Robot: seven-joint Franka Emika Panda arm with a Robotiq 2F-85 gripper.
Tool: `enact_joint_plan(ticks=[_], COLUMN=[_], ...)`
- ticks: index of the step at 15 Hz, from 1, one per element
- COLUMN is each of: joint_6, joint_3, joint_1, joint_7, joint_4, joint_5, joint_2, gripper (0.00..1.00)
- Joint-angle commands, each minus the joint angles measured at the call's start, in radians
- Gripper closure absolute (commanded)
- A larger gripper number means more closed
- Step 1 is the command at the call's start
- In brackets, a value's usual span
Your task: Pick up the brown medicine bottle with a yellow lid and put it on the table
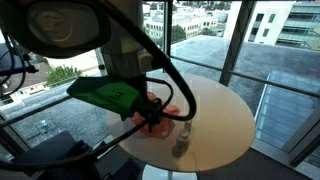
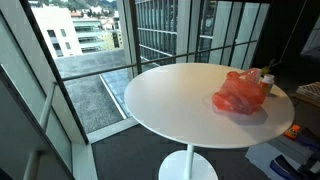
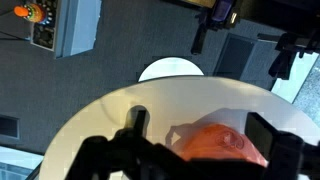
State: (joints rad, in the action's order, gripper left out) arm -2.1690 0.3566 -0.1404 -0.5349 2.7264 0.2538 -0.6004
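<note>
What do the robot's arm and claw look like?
The arm is big, rounded and pale grey-white, with black cables looping off it. Near the wrist sits a bright green piece. The claw is black with two chunky fingers.

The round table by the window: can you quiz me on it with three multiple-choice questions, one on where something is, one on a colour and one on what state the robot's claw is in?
1. Where is the red bag?
A) on the table
B) on the floor
C) hung on the window

2. What colour is the table's top?
A) black
B) white
C) green

3. How does the gripper stand?
A) shut on a bottle
B) shut on the bag
C) open, fingers apart

Answers: 1 A, both exterior views show the bag lying on the table. 2 B, the top is plain white in every view. 3 C, the wrist view shows the two fingers wide apart, with the bag in the gap between them.
</note>
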Motion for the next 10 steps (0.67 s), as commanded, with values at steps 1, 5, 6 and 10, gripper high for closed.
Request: enact_joint_plan(ticks=[1,5,6,10], joint_6=[0.0,0.0,0.0,0.002], joint_3=[-0.013,-0.013,-0.013,-0.018], joint_1=[-0.013,-0.013,-0.013,-0.003], joint_7=[-0.007,-0.007,-0.007,0.008], joint_4=[-0.001,-0.001,-0.001,-0.018], joint_5=[-0.01,-0.01,-0.01,-0.025], joint_2=[0.002,0.002,0.002,0.021], gripper=[0.0,0.0,0.0,0.0])
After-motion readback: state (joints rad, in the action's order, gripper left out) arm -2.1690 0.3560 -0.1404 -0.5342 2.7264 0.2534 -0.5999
